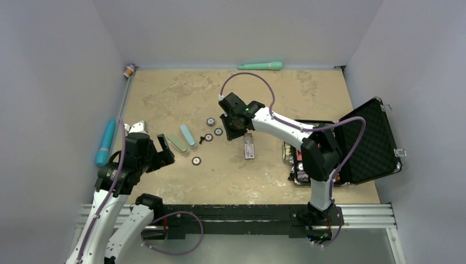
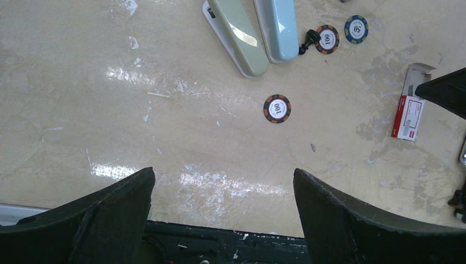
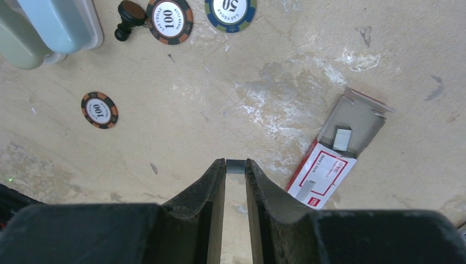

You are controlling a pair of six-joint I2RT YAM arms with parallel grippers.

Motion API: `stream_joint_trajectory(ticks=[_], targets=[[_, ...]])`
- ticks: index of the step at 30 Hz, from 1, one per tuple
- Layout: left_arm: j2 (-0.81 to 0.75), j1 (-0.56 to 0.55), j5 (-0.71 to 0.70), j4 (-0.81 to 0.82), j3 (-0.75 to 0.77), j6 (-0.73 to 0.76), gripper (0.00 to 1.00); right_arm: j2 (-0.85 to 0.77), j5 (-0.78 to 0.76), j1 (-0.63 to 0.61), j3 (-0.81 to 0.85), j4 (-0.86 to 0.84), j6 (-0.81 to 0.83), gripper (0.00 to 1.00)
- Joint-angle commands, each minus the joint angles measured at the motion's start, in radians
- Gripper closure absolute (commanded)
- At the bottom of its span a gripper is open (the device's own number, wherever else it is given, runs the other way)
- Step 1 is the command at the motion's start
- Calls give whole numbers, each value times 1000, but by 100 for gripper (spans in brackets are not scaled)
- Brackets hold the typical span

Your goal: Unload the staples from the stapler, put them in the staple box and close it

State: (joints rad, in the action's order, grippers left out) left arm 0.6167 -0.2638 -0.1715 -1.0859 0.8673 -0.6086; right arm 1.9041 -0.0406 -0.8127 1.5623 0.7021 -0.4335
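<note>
1. The right gripper (image 3: pixel 235 165) has its fingers pressed nearly together, pinching a short grey strip of staples (image 3: pixel 236 166) at the very tips, low over the tan table (image 1: pixel 165 93).
2. Just beside those fingertips lies the staple box (image 3: pixel 324 170), red and white. Its flap is folded open and another small grey block of staples (image 3: pixel 343 138) shows inside.
3. To the left of the staple box, on the table between it and the staplers, sit an orange-and-black 100 chip (image 3: pixel 169 20), a blue 50 chip (image 3: pixel 230 8) and a small black knobbed piece (image 3: pixel 129 19).
4. A second 100 chip (image 3: pixel 99 110) lies alone, left of the staple box and nearer the arm bases.
5. Farther left of the staple box, the green stapler (image 1: pixel 177 142) and the light blue stapler (image 1: pixel 188 135) lie side by side, closed as far as I can tell.
6. The left gripper (image 2: pixel 222 175) is spread wide and holds nothing. It hangs well left of the staple box, beyond the staplers.
7. To the right of the staple box, a black case (image 1: pixel 373 140) stands open.
</note>
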Motion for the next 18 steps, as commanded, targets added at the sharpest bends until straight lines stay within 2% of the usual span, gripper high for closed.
stream_joint_trajectory(ticks=[1,18], targets=[[-3,5,-8,14,-5,-1,0,-41,-60,8,23,37,-4,77],[-5,5,-11,15,-7,-1,0,-33,-85,130,-105,-22,15,77]])
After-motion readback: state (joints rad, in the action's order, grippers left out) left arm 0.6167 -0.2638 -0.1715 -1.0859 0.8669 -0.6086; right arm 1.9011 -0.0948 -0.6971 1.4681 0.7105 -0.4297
